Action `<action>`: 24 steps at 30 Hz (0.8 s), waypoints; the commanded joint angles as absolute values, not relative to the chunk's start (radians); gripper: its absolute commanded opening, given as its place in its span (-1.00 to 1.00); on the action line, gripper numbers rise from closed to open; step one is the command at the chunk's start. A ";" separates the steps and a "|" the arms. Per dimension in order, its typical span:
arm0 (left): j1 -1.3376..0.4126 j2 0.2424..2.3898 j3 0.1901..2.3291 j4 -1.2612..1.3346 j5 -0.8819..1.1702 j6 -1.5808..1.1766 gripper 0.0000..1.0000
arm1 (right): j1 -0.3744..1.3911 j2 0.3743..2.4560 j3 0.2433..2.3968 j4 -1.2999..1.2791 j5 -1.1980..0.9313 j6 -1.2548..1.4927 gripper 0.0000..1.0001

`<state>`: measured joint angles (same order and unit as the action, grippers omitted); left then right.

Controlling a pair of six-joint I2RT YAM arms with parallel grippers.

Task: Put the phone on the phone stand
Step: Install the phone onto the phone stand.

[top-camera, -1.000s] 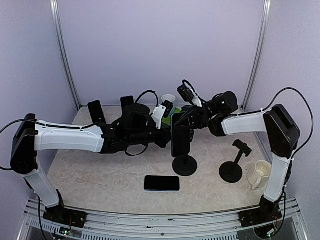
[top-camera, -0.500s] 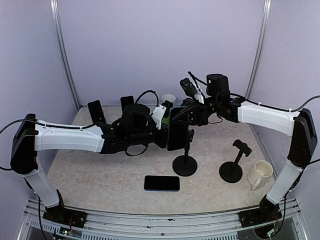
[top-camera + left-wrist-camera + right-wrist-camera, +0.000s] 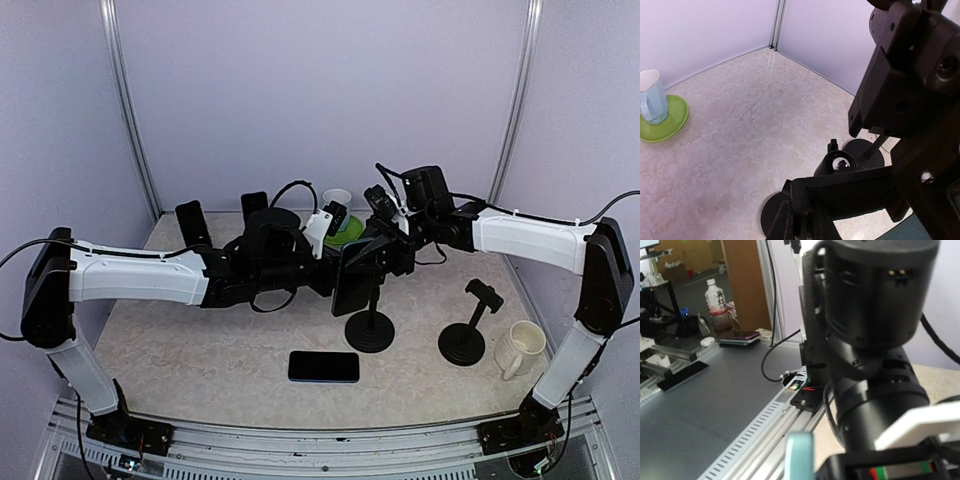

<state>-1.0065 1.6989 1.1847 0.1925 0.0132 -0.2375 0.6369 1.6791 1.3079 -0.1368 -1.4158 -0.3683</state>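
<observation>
By stand (image 3: 369,333), phone (image 3: 350,281) aloft; bottle label (image 3: 716,301) illegible.

The shell of my left arm (image 3: 130,277) is smooth white plastic. The phone (image 3: 351,283) looks glossy and dark, the phone stand (image 3: 369,331) matt black, the table (image 3: 200,350) mottled like matt stone, the mug (image 3: 520,347) glazed and shiny.

The left arm (image 3: 140,275) stretches almost level from the left edge toward the frame's centre, and the left gripper (image 3: 322,285) is closed. The right arm (image 3: 525,235) rises along the right edge, bends at the elbow and reaches leftward. The right gripper (image 3: 375,258) tilts downward at centre, jaws pinched nearly together.
</observation>
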 commanded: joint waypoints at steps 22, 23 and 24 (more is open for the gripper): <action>-1.022 1.636 1.212 0.210 0.089 -0.122 -1.00 | 0.597 1.726 1.335 -0.094 -1.484 -0.385 -1.00; -1.021 1.632 1.206 0.211 0.086 -0.123 -1.00 | 0.595 1.720 1.323 -0.081 -1.474 -0.373 -1.00; -1.020 1.628 1.202 0.215 0.083 -0.124 -1.00 | 0.595 1.714 1.310 -0.055 -1.465 -0.354 -1.00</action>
<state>-1.0096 1.6905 1.1866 0.1780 0.0631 -0.1482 0.6064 1.7264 1.3155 -0.1375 -1.5013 -0.4091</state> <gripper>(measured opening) 0.082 0.080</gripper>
